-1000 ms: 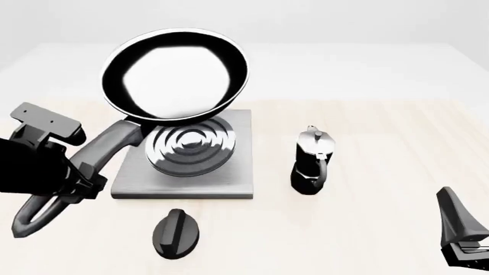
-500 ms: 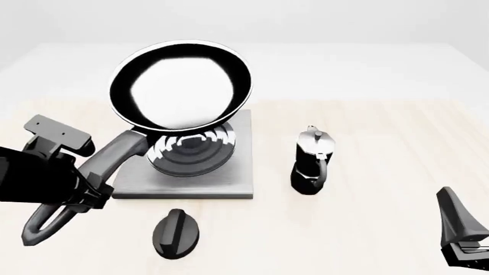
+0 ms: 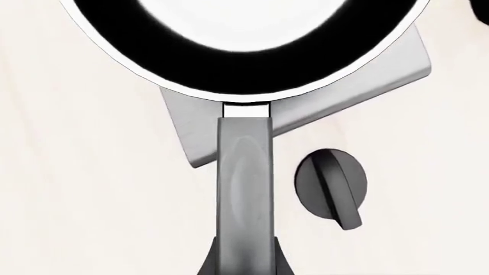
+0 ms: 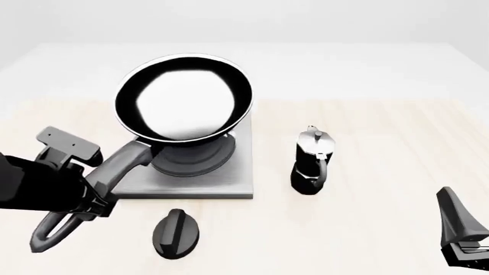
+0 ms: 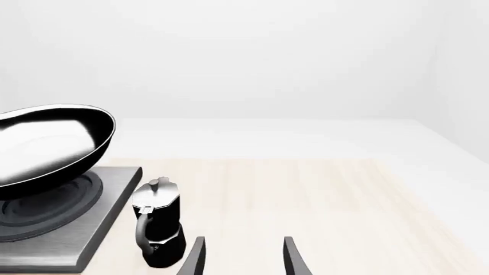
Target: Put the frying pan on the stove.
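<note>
around the work we see a moka pot (image 4: 312, 159) standing upright on the table (image 4: 367, 132) to the right of the stove (image 4: 240, 172), apart from it, and a black oval knob (image 4: 176, 233) lying on the near side of the stove, just off its front edge. neither touches the frying pan (image 4: 183, 106).

our left gripper (image 4: 80, 186) is clamped on the pan's handle, near the looped end. the pan hangs above the stove's rings, tilted, with its far rim higher; from the right wrist view there is a gap between the pan's underside and the burner (image 5: 46, 203). its long axis runs from the bowl over the stove back and leftward toward us, the loop end pointing to the near left.

our right gripper (image 5: 240, 258) sits low at the near right, well apart from everything, fingers spread with nothing between them.
</note>
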`<action>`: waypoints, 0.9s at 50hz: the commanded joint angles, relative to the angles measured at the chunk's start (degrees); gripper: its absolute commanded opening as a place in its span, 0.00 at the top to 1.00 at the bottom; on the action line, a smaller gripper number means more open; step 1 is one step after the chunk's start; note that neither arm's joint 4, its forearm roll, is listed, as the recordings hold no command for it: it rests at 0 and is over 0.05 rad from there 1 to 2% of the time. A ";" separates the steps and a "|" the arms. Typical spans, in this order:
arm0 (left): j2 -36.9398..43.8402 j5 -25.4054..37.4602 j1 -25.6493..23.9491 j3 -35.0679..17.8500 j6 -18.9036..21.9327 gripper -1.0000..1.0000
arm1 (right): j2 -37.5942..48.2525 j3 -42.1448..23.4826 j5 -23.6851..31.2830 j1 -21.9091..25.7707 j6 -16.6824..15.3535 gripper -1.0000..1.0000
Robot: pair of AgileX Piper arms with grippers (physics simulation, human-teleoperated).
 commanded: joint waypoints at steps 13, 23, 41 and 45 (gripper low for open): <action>-1.81 -0.39 -0.21 0.75 0.45 1.00 | 0.00 0.00 0.00 0.00 0.00 0.00; -3.88 0.71 1.31 1.87 1.44 1.00 | 0.00 0.00 0.00 -0.01 0.02 0.00; -2.36 -1.45 0.20 3.89 0.07 1.00 | 0.00 0.00 -0.01 -0.01 -0.01 0.00; -2.25 -1.62 0.19 3.98 0.02 1.00 | 0.00 0.00 -0.01 0.00 0.00 0.00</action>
